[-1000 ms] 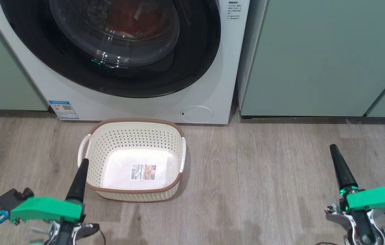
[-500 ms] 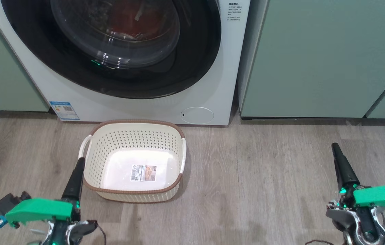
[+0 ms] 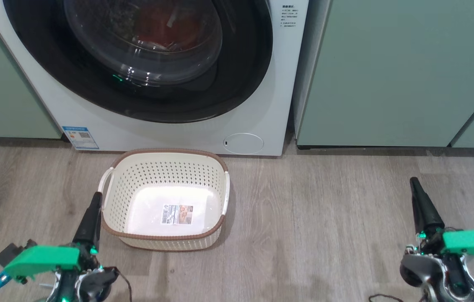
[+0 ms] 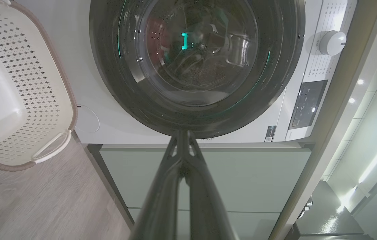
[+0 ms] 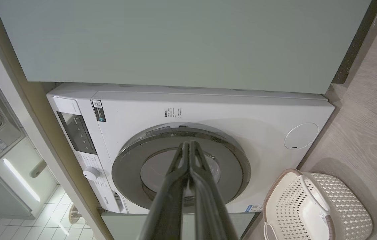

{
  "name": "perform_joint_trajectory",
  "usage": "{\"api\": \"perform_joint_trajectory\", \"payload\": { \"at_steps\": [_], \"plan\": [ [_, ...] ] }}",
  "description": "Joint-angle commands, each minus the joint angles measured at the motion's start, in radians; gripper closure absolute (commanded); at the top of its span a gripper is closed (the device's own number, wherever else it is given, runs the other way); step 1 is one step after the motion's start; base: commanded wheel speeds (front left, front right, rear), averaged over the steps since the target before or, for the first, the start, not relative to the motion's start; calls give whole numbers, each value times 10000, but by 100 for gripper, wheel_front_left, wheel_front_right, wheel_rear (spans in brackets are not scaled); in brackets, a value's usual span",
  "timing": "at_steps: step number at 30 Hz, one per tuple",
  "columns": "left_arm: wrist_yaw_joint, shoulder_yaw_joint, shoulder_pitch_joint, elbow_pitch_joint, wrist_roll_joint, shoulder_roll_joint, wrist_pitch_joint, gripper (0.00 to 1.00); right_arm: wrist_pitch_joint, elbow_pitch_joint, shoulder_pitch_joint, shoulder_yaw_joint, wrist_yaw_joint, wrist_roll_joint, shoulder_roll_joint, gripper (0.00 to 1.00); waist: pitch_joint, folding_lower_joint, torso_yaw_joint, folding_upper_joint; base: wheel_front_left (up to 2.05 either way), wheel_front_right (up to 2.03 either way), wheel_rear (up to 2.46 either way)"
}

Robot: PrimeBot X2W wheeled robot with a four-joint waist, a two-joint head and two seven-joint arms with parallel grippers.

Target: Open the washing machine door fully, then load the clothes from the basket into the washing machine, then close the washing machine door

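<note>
**Reporter:** Where does the laundry stand?

**Robot:** The washing machine door [image 3: 136, 54] sits shut on the white washing machine [image 3: 262, 105], and the clothes [image 3: 165, 25] show as a red blur behind its glass. The basket [image 3: 165, 176] lies on the floor [image 3: 325, 218] just near of the machine, bare down to its label sticker [image 3: 177, 214]. I judge the job all but done.

**Reporter:** And your hands?

**Robot:** My left gripper [image 3: 95, 199] hangs low by the basket's near left corner, fingers pressed together on nothing. My right gripper [image 3: 415, 184], likewise closed and empty, hangs well to the right, before the pale green cabinets [image 3: 387, 71]. Both stand clear of the door, I think, because nothing is left to handle.

**Reporter:** What does the head camera miss?

**Robot:** The machine's top. My left wrist view takes in the dial [image 4: 331, 42] and dark control panel [image 4: 308, 103]; my right wrist view shows the door closed against the front.
</note>
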Motion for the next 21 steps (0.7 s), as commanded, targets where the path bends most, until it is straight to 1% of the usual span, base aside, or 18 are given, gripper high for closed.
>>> {"api": "perform_joint_trajectory", "payload": {
  "at_steps": [1,21],
  "plan": [
    [-95,411,-588,-212,-272,44,76,100,105,-251,-615,170,0,298,-155,100,-4,0,2,-1,0,0,0],
    [-100,492,-596,-203,-231,-13,142,100,170,-238,-625,92,0,256,-99,100,-5,0,2,-1,0,0,0]
  ]
}}
